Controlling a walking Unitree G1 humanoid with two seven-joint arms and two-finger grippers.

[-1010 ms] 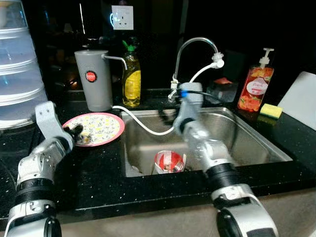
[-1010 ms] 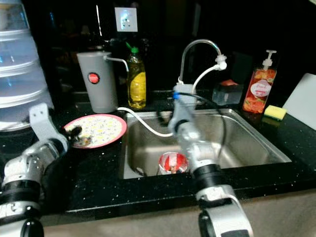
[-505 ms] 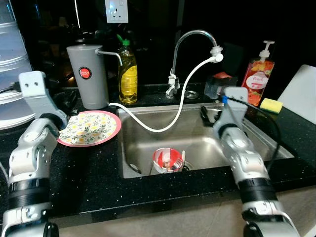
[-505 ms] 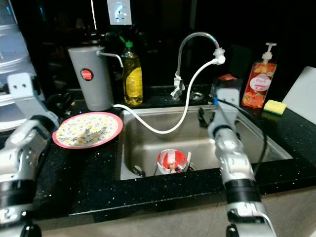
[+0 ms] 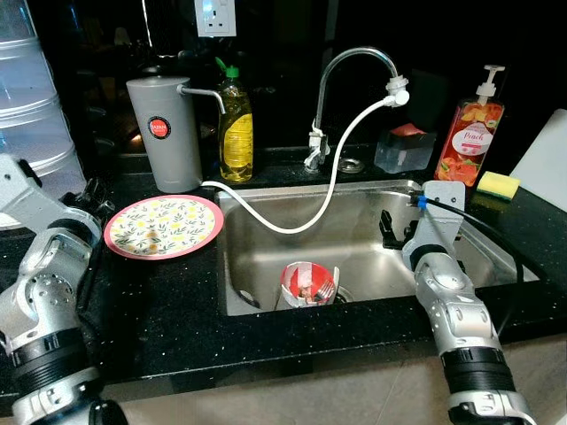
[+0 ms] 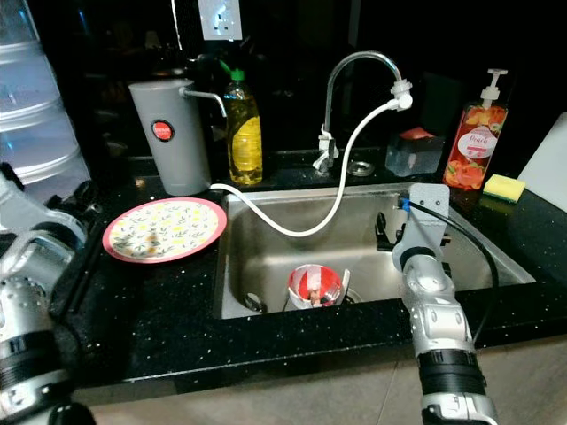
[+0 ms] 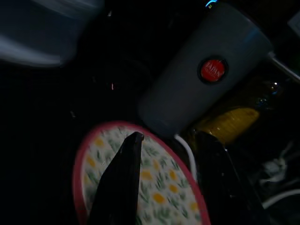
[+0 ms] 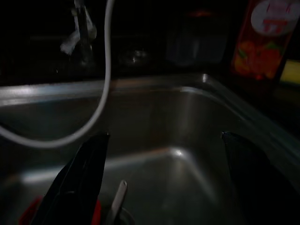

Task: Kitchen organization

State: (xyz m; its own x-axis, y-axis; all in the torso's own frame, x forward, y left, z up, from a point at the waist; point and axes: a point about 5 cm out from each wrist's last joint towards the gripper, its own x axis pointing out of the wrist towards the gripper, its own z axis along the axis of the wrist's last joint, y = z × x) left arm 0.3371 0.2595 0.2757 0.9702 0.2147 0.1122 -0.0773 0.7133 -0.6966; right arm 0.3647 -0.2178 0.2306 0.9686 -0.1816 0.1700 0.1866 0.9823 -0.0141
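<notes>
A floral plate (image 5: 164,227) with a pink rim lies flat on the black counter, left of the steel sink (image 5: 483,251). My left gripper (image 5: 95,198) hovers just beyond the plate's left edge; in the left wrist view its fingers (image 7: 123,178) stand open above the plate (image 7: 159,187), holding nothing. In the sink basin sits a red and white cup (image 5: 304,282) with cutlery in it. My right gripper (image 5: 392,232) hangs over the right half of the basin, open and empty, its fingers (image 8: 82,173) spread wide.
Along the back stand a grey dispenser (image 5: 162,133), a yellow soap bottle (image 5: 236,133), a faucet (image 5: 350,66) with a white hose (image 5: 292,228) trailing across the sink, a clear box (image 5: 403,150), an orange pump bottle (image 5: 478,128) and a sponge (image 5: 496,184). A stack of clear tiered containers stands far left.
My left gripper has pulled back leftward off the plate's rim. My right arm has swung from the sink's back middle to its right side and drawn toward me. The camera shifted too.
</notes>
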